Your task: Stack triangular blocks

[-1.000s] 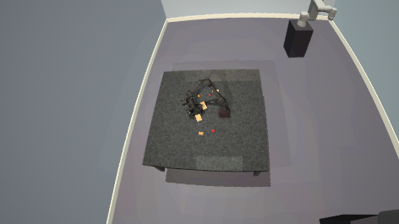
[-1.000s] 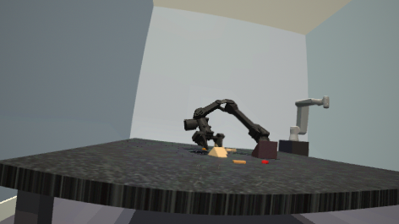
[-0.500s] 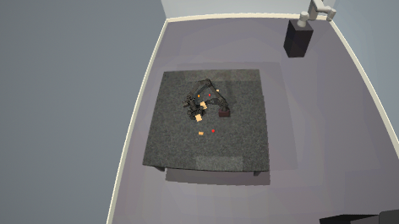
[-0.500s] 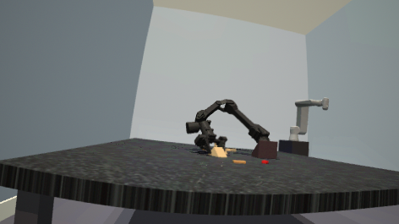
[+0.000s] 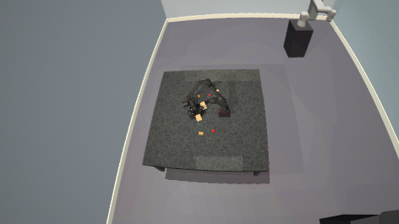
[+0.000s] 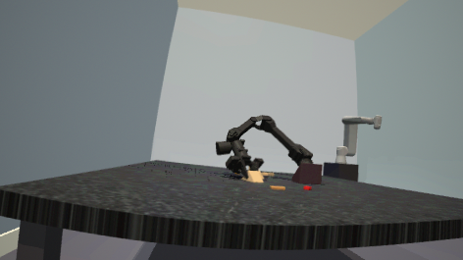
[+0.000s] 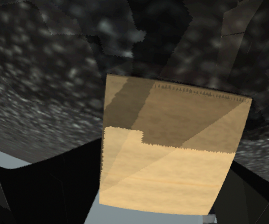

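Note:
Two light-wood triangular blocks are on the table [image 5: 245,143] [image 6: 162,195]. The near block [image 5: 199,117] [image 6: 255,178] [image 7: 175,175] rests on the table and fills the middle of the wrist view, partly shaded. My gripper [image 5: 198,114] [image 6: 252,172] [image 7: 162,152] is lowered over it, with one finger against each side; it looks shut on this block. The block hides the fingertips in the wrist view. The other block [image 5: 204,106] lies just behind, a small gap away, close beside the hand in the top view. Its slope is too small to make out.
A small orange piece [image 5: 200,133] [image 6: 278,187] and a red piece [image 5: 213,130] [image 6: 307,187] lie in front of the blocks. Behind them are another red piece [image 5: 209,95] and orange pieces [image 5: 199,95] [image 5: 217,90]. My arm's dark base [image 5: 224,113] [image 6: 308,175] stands to the right.

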Motion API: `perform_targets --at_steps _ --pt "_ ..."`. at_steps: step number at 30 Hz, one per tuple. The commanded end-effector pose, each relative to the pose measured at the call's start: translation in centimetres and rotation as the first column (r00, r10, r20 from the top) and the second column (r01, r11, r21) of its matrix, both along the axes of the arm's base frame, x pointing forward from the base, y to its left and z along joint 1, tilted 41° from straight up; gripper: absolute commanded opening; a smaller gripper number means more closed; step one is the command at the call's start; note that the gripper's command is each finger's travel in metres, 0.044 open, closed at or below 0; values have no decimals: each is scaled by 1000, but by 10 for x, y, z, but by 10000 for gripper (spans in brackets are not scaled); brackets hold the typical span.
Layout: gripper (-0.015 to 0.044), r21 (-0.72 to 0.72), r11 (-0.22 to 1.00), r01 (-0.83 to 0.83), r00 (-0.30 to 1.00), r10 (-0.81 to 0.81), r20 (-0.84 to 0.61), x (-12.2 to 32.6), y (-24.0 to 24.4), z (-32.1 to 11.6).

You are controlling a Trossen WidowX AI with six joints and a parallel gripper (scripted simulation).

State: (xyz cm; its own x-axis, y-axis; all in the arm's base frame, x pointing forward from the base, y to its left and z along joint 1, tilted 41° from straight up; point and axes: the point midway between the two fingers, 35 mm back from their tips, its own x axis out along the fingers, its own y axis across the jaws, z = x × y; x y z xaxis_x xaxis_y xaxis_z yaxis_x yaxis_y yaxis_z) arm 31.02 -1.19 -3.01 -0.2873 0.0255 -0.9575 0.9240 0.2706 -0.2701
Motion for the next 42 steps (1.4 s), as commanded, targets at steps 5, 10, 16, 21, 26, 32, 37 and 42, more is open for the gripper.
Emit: perform_targets --at_steps 5,10,16,21,26,32,37,42 --pt "65 -1 1000 0 1000 0 1 1 2 2" --pt "0 1 1000 0 1000 0 2 4 17 18" --pt "0 2 1000 0 1000 0 2 6 36 40" --pt "0 4 1000 0 1000 0 2 5 52 59" --pt "0 5 1000 0 1000 0 0 3 66 75" --pt "0 5 1000 0 1000 0 0 3 67 75" --pt "0 -21 1000 -12 1000 12 -4 2 65 72" --pt "0 -167 984 -63 998 62 -10 -3 68 66"
